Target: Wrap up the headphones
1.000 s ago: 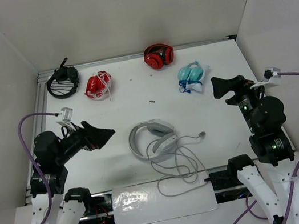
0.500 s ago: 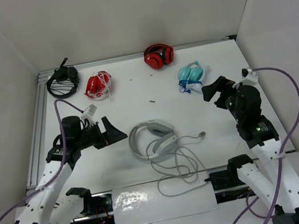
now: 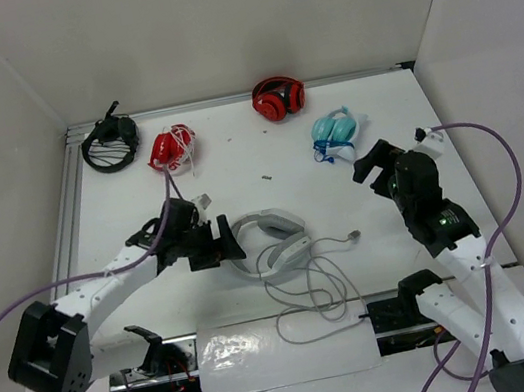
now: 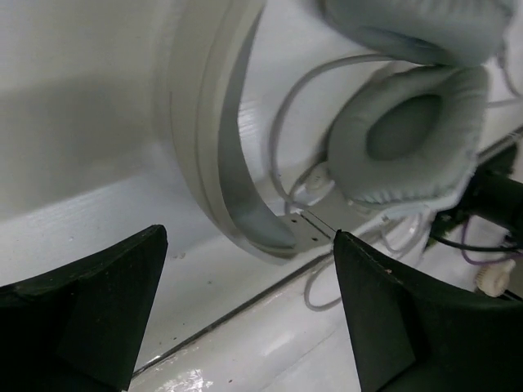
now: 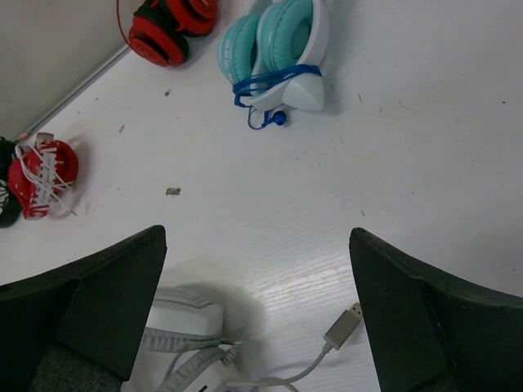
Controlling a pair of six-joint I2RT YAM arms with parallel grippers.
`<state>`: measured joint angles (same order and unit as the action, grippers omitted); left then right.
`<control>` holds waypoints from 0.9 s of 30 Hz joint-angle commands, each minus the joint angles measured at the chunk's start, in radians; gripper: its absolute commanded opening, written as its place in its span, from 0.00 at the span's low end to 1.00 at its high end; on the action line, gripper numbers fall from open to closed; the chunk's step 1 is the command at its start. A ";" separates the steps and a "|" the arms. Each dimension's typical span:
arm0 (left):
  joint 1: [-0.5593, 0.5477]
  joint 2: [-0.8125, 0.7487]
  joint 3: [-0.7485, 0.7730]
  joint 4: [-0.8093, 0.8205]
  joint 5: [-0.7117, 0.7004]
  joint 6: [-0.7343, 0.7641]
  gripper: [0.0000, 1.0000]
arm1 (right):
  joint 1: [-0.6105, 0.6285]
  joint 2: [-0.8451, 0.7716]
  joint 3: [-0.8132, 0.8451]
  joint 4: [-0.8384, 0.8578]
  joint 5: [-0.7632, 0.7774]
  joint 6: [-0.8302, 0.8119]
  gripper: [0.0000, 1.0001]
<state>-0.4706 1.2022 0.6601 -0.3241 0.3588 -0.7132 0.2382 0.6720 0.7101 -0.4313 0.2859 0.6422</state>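
Observation:
The large white headphones (image 3: 266, 244) lie flat near the table's front middle. Their thin grey cable (image 3: 315, 293) trails in loose loops toward the front edge, and its plug (image 3: 353, 236) lies to the right. My left gripper (image 3: 228, 244) is open, low at the left side of the headband, holding nothing. In the left wrist view the headband (image 4: 221, 163) and a grey earcup (image 4: 409, 139) lie just beyond the open left gripper (image 4: 249, 302). My right gripper (image 3: 370, 165) is open and empty above the table, right of the headphones. The right wrist view shows the right gripper (image 5: 257, 310) open over the headphones (image 5: 180, 343) and plug (image 5: 343, 325).
At the back lie black headphones (image 3: 110, 141), a red pair wrapped in white cable (image 3: 170, 148), red headphones (image 3: 277, 98) and small light-blue headphones (image 3: 337, 129). A dark speck (image 3: 266, 177) lies mid-table. White walls close in the left, back and right sides.
My left arm has stretched to the right, bringing its open gripper from the left side up to the headband. My right arm has shifted a little left and forward.

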 commanded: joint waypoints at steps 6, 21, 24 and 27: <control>-0.080 0.164 0.095 0.005 -0.162 -0.049 0.64 | 0.042 0.001 -0.003 -0.020 0.107 0.014 1.00; -0.123 0.168 0.324 -0.081 -0.287 -0.019 0.00 | 0.148 -0.081 -0.083 0.178 -0.138 -0.193 1.00; -0.123 0.085 0.439 -0.160 -0.354 -0.006 0.00 | 0.191 -0.100 -0.090 0.221 -0.220 -0.249 1.00; -0.123 0.010 0.582 -0.162 -0.425 0.053 0.00 | 0.220 -0.121 -0.112 0.299 -0.276 -0.303 1.00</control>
<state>-0.5926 1.3231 1.0855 -0.5289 -0.0147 -0.6998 0.4328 0.5774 0.6159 -0.2810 0.1089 0.4332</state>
